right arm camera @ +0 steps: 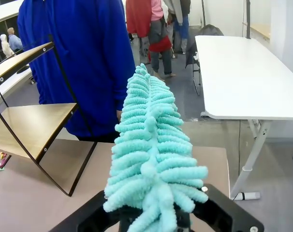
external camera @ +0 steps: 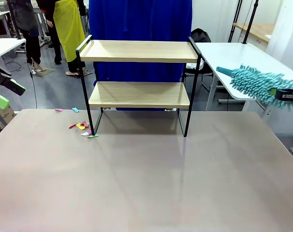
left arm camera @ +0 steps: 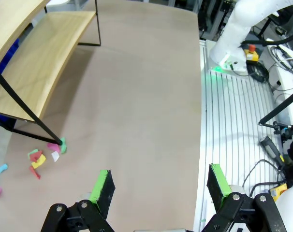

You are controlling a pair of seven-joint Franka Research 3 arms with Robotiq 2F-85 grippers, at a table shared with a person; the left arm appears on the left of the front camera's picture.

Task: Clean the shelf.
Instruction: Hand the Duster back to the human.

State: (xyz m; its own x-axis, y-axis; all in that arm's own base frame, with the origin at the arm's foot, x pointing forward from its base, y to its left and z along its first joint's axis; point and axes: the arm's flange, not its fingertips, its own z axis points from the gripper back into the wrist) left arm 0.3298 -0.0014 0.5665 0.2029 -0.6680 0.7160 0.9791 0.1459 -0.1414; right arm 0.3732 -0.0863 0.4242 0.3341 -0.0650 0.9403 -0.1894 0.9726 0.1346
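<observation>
The shelf [external camera: 139,51] stands at the table's far middle, two light wooden boards in a thin black frame, both boards bare. It also appears at the upper left of the left wrist view as the shelf [left arm camera: 35,58] and at the left of the right wrist view as the shelf [right arm camera: 33,123]. My right gripper [external camera: 287,94] hovers at the far right, shut on the fluffy head of a teal duster [external camera: 256,82] that points left toward the shelf. Up close, the duster [right arm camera: 149,145] hides part of the right gripper [right arm camera: 156,220]. My left gripper [left arm camera: 160,183] is open and holds nothing; it hangs at the left edge as the left gripper [external camera: 6,94].
Coloured paper scraps [external camera: 83,128] lie on the table by the shelf's left front leg, seen again as scraps [left arm camera: 42,157]. A person in blue [right arm camera: 83,63] stands behind the shelf. A white side table [external camera: 243,60] is at the right rear. The grey tabletop [external camera: 146,179] spreads out in front.
</observation>
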